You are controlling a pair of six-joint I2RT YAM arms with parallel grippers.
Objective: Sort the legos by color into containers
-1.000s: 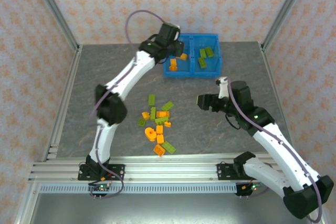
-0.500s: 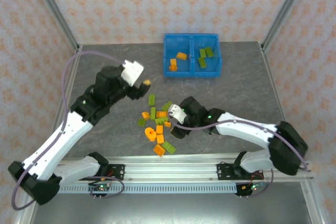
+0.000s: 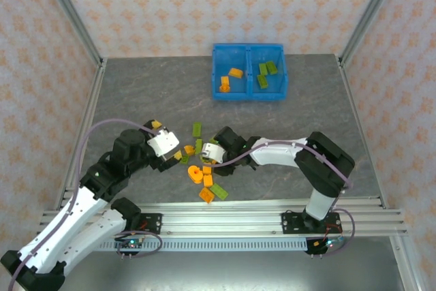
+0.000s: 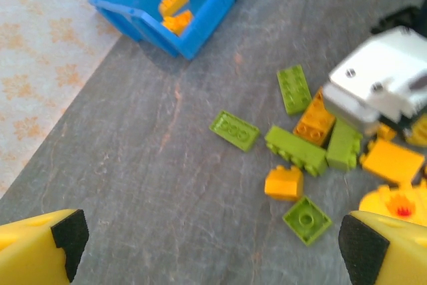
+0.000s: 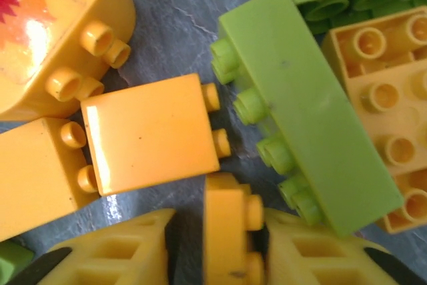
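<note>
The legos, orange and olive-green, lie in a loose pile [image 3: 203, 161] at the table's middle front. The blue bin [image 3: 248, 95] stands at the back. Its left container holds orange legos [image 3: 236, 73] and its right holds green legos [image 3: 267, 73]. My right gripper [image 3: 208, 157] is low in the pile, closing on a small orange lego [image 5: 230, 231] standing on edge between its fingers [image 5: 307, 251]. A long green lego [image 5: 300, 111] and a square orange one [image 5: 150, 135] lie just beyond it. My left gripper [image 3: 174, 142] hovers open at the pile's left edge, nothing between its fingers [image 4: 50, 241].
In the left wrist view, green legos [image 4: 234, 130] and an orange one [image 4: 283, 183] lie ahead, with the right gripper's white body [image 4: 387, 88] beyond them and the bin [image 4: 143, 21] far off. A rounded orange piece with a red print [image 5: 47, 38] sits beside the right gripper.
The left arm swung back from the bin to the pile's left edge and its jaws opened. The right gripper moved left into the pile and is closing on an orange lego.
</note>
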